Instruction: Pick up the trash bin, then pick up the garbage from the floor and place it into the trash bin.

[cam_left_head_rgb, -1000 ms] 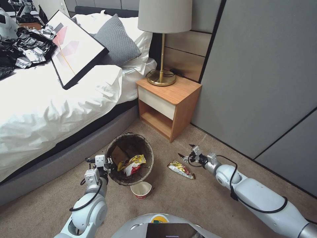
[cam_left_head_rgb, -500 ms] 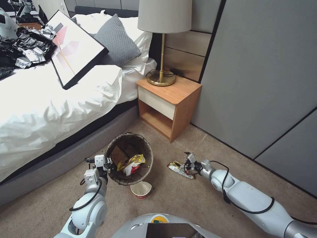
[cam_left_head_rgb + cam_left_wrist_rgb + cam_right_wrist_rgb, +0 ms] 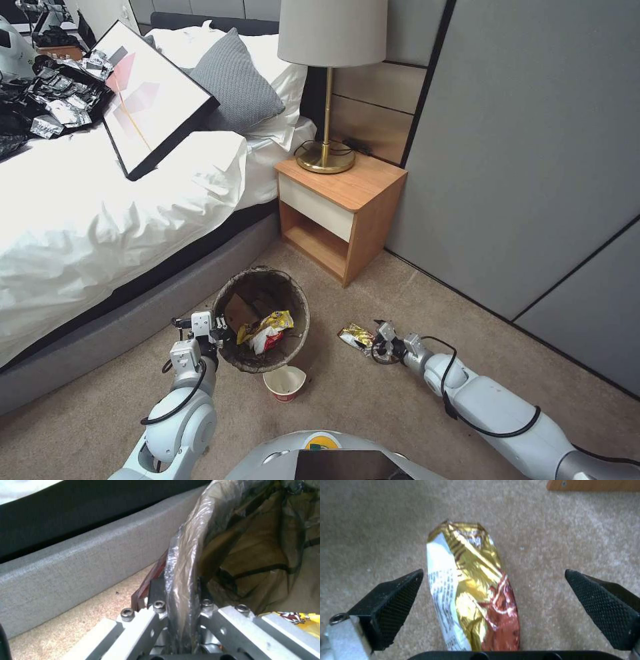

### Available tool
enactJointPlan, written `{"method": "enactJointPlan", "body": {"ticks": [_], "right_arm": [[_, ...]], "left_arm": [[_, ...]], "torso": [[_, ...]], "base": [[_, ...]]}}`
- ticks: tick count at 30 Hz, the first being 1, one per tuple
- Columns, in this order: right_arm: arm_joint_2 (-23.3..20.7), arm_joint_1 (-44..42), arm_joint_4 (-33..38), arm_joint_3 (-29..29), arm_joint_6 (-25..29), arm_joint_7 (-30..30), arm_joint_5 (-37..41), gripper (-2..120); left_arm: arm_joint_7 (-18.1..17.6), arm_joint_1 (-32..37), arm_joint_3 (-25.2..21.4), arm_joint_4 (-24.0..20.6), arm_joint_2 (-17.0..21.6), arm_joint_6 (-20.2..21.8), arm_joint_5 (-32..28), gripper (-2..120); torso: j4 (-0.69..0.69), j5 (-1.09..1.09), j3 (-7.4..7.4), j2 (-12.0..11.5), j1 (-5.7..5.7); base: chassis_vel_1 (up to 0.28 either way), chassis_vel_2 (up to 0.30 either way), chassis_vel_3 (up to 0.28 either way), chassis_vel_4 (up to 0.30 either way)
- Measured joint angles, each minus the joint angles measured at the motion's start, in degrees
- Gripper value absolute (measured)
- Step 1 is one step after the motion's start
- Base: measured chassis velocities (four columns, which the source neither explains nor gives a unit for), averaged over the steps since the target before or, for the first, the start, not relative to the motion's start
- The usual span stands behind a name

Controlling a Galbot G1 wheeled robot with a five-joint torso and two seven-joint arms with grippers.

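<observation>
Left gripper (image 3: 215, 331) pinches trash bin (image 3: 261, 320) rim, liner included, tilting mouth toward litter. Right gripper (image 3: 375, 342) spread wide, straddling gold snack wrapper (image 3: 473, 590) on carpet (image 3: 347, 407), pre-grasp.

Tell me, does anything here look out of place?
Yes. A framed picture lies askew on the bed, beside a heap of crumpled foil packets. On the carpet, a gold snack wrapper and a paper cup lie outside the trash bin.
</observation>
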Motion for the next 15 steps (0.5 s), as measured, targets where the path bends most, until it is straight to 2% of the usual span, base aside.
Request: {"method": "enactJointPlan", "body": {"ticks": [15], "right_arm": [[5.39, -1.69, -9.63, 1.37, 2.17, -1.08, -4.95, 100]], "left_arm": [[-0.11, -0.22, 0.08, -0.08, -0.19, 0.00, -0.04, 0]], "torso": [[0.00, 0.00, 0.00, 0.00, 0.00]], "base": [[0.000, 0.000, 0.000, 0.000]]}}
